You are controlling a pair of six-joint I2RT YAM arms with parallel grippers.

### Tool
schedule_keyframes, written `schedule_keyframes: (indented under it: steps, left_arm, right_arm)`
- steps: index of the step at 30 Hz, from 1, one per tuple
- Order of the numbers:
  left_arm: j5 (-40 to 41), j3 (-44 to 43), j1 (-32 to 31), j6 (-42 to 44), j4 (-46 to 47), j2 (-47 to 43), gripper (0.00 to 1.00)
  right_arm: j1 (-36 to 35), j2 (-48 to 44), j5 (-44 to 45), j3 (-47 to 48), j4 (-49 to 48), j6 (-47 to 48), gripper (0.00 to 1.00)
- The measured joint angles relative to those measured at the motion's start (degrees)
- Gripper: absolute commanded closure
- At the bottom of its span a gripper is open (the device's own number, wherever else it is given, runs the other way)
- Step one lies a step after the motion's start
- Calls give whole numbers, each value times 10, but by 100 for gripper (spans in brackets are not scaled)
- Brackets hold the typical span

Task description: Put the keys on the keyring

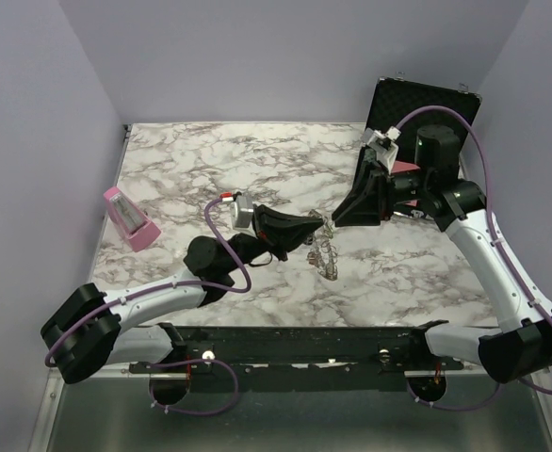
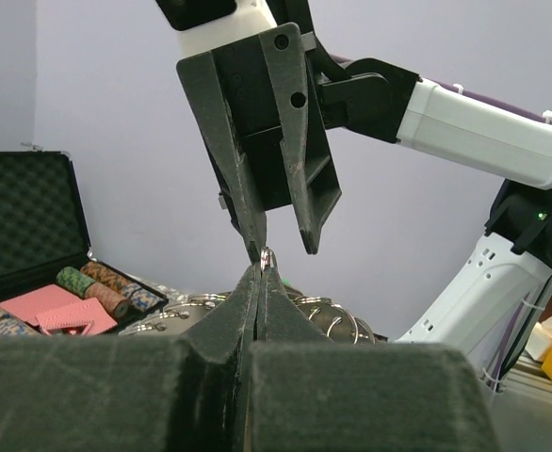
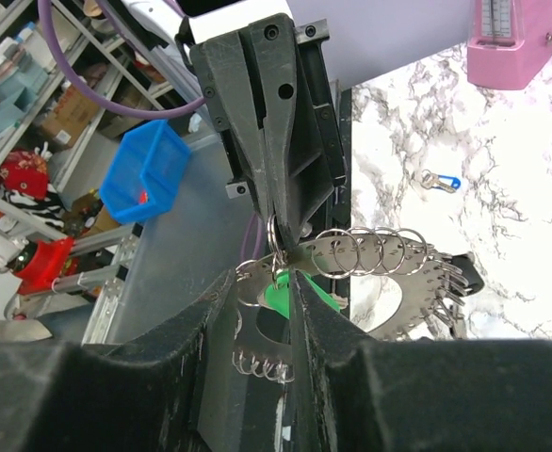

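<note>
**Left hand**: jaws pressed fully together, pinching one small loop on the rim of the keyring. The keyring hangs from its tips over the middle of the counter, between the two arms.

**Right hand**: jaws narrow but apart, tips coming down on either side of the left hand's pinch point. The left wrist view shows nothing clamped between them. A green key shows in the gap at its fingertips in its own view. I cannot tell whether the key touches a finger or sits just behind.

**Step in hand (my judgement):** fine work at the rim, with the right hand closing on the loop or the green key right beside the left hand's grip.

**To do it well:**
- Left hand rigid, because any twist would swing the keyring.
- Right hand closes slowly, just clear of the left tips, which are nearly touching it.
- Confirm the right hand's grip before the left hand loosens.

**Further out:** a blue key lies loose on the counter, well apart from the keyring and not yet on it.
</note>
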State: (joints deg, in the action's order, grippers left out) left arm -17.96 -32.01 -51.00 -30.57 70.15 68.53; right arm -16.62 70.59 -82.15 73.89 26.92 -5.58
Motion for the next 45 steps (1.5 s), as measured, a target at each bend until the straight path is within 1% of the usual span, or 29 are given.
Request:
schedule_keyframes:
  steps: [4,8,10,11,15,27,35,37,39,40,42,44,45]
  left_arm:
    - [10,0,-4,-2,-7,-2,100]
    - [26,0,-8,-3,-24,-8,100]
    - [33,0,-9,-4,-31,-10,100]
    - [36,0,-9,-4,-34,-11,100]
    - [45,0,-10,-7,-42,-14,100]
    - [74,0,-16,-21,-43,-21,100]
    - [80,0,-16,-42,-18,-17,100]
    - [80,0,-16,-47,-12,-13,100]
    - [80,0,-16,-50,-7,-9,100]
    - [80,0,-16,-51,-6,-9,100]
    - [80,1,-16,-51,-2,-8,100]
    - [79,2,-16,-50,6,-8,100]
    - [79,3,-16,-49,7,-10,100]
  right_arm:
    - [-8,0,16,0,7,16,71]
    - [-16,0,40,7,34,49,79]
    - [-19,0,52,13,46,66,86]
    - [-20,0,56,15,50,72,93]
    - [-22,0,69,17,62,87,100]
    - [-31,0,78,16,68,117,100]
    - [-41,0,77,-5,53,106,100]
    - [-42,0,75,-13,47,99,98]
    - [-43,0,75,-16,45,94,92]
    - [-43,0,75,-15,44,94,84]
    - [-43,0,75,-13,47,95,71]
    - [-43,0,76,-6,60,103,62]
    - [-43,0,77,0,70,110,60]
